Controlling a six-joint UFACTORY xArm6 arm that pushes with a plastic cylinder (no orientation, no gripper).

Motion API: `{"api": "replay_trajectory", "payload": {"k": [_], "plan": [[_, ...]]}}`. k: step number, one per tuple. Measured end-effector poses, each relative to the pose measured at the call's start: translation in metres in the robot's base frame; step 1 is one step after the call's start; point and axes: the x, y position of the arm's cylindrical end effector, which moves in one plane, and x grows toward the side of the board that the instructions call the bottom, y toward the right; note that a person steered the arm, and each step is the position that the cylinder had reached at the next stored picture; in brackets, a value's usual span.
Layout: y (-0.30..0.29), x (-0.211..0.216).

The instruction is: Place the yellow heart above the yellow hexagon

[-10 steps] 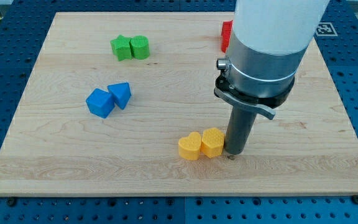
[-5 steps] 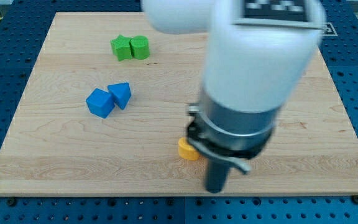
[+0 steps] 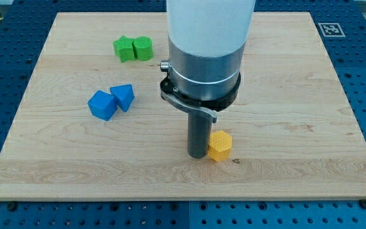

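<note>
Yellow heart nowhere in sight, probably hidden behind the dark rod [image 3: 198, 137]; cannot tell its exact spot. Yellow hexagon [image 3: 219, 145] in plain view near the view's bottom, just right of centre on the wooden board [image 3: 310, 127]. My tip [image 3: 197, 156] down at the board, pressed close against the hexagon's left side, seemingly touching. No jaws or fingers on this arm, only a bare straight rod, so nothing to spread or pinch.

Judging the step in hand: find the heart first, then push it round to the hexagon's upper side. Best to come at the heart from below with slow, short strokes aimed through its middle. Best also to steer clear of the hexagon, since any nudge shifts the target.

Blocks small, matte and chunky, probably light and quick to slide or spin on the smooth pale wood grain. Heart's lobes likely to turn under an off-centre push. Hexagon flat-faced and orange-yellow.

Well apart, towards the view's upper left: a blue cube-like block [image 3: 102, 105] touching a blue wedge-like block [image 3: 123, 97], and two green blocks [image 3: 133, 48] side by side, shapes hard to make out.
</note>
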Motion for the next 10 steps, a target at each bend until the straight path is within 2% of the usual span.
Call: {"api": "replay_trajectory", "payload": {"k": [2,4,5,6,8,9,10], "plan": [[-0.047,-0.028],[0.005,-0.038],[0.010,-0.038],[-0.032,-0.036],[-0.026,-0.010],[0.003,-0.008],[0.006,-0.008]]}}
